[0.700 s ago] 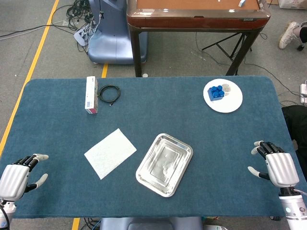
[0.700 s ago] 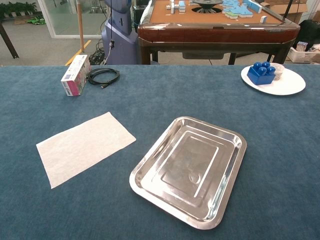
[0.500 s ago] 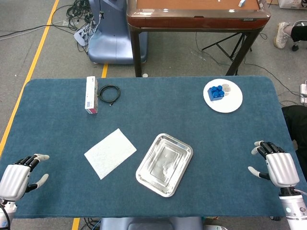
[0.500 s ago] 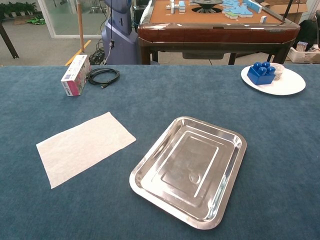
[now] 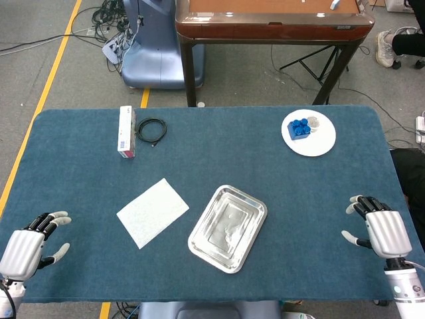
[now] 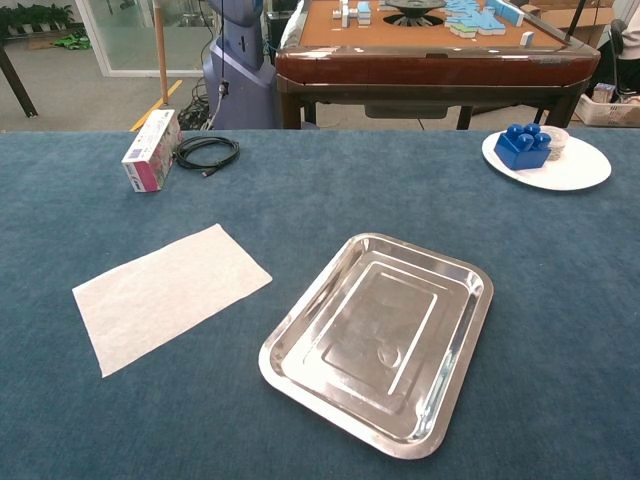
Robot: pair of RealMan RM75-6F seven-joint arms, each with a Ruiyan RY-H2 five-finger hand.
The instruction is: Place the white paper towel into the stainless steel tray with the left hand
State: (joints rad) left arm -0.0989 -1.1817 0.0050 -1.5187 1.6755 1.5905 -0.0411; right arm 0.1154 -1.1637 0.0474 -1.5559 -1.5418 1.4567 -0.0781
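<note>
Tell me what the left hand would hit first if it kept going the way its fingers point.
Probably only bare blue table cloth; the left hand points up-right, seemingly passing left of the white paper towel.

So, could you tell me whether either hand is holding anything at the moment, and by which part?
Nothing is held: the left hand and right hand are both empty, and the paper towel lies untouched.

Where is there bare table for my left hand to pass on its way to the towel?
Bare blue cloth lies between the left hand and the paper towel, along the near edge. The strip between towel and tray is narrow. Far-left corner is crowded: the box and cable.
</note>
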